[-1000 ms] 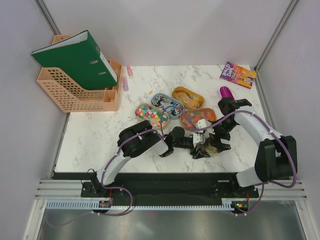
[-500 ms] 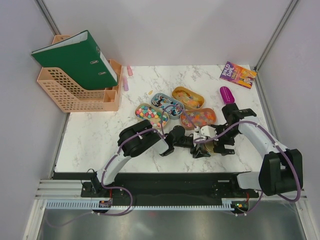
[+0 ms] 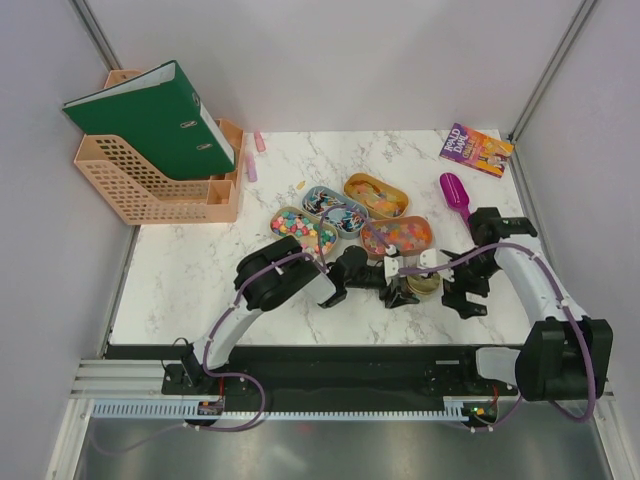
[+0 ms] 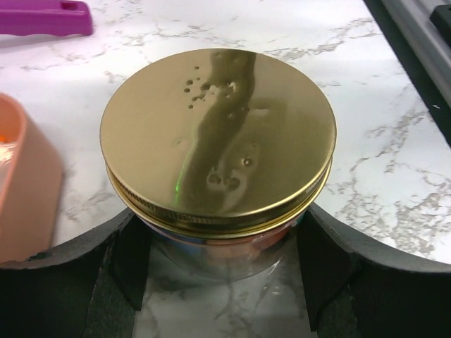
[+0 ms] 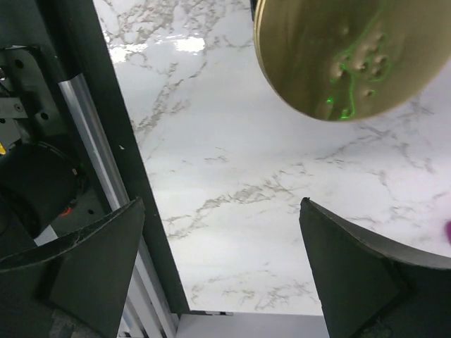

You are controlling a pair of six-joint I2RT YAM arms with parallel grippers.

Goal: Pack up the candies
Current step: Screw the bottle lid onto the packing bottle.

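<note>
**Jar clamped, sweets in trays**

The candies (image 3: 305,230) fill four oval trays (image 3: 352,184) mid-table (image 3: 200,260). Just in front, the left gripper (image 4: 222,262) has its fingers clamped on a jar (image 4: 211,243) under its gold lid (image 4: 217,137). Further right, the right gripper (image 5: 222,239) hangs with its fingers wide apart.

Left tool (image 3: 408,290) clamps the jar (image 4: 218,243); right tool (image 5: 222,274) spread open.

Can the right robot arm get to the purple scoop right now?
Probably yes. The right gripper is open and empty, and the purple plastic scoop lies on the marble table beside that arm, with nothing on it. It would only need to swing back.
</note>
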